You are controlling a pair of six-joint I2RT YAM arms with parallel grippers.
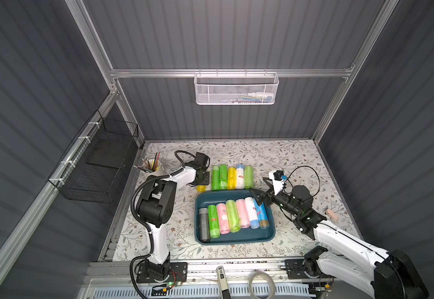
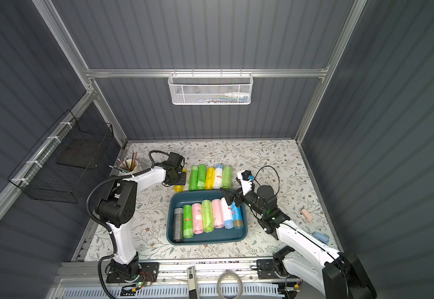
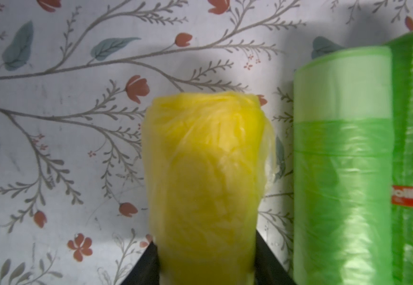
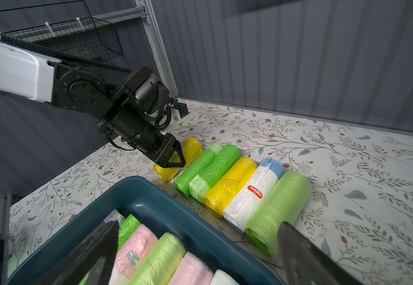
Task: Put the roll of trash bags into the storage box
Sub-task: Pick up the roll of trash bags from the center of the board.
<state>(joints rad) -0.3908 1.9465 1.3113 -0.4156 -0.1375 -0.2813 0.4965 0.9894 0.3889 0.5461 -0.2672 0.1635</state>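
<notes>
A yellow roll of trash bags [image 3: 205, 172] lies on the floral table at the left end of a row of rolls [image 1: 231, 177], green beside it. My left gripper [image 3: 205, 237] is down over it, both black fingers pressed against its sides; from the right wrist view the left gripper [image 4: 176, 164] straddles the yellow roll [image 4: 192, 148]. In the top left view only the roll's near end [image 1: 202, 187] [image 2: 178, 187] shows under the gripper. The dark teal storage box [image 1: 234, 239] [image 4: 151, 197] holds several rolls. My right gripper [image 1: 257, 184] [image 4: 198, 224] hangs open over the box's far right corner, holding nothing.
A cup of pencils [image 1: 153, 165] stands behind the left arm. A black wire basket [image 1: 99, 160] hangs on the left wall and a white mesh basket [image 1: 236, 89] on the back wall. A pink object [image 1: 331, 214] lies at the right edge.
</notes>
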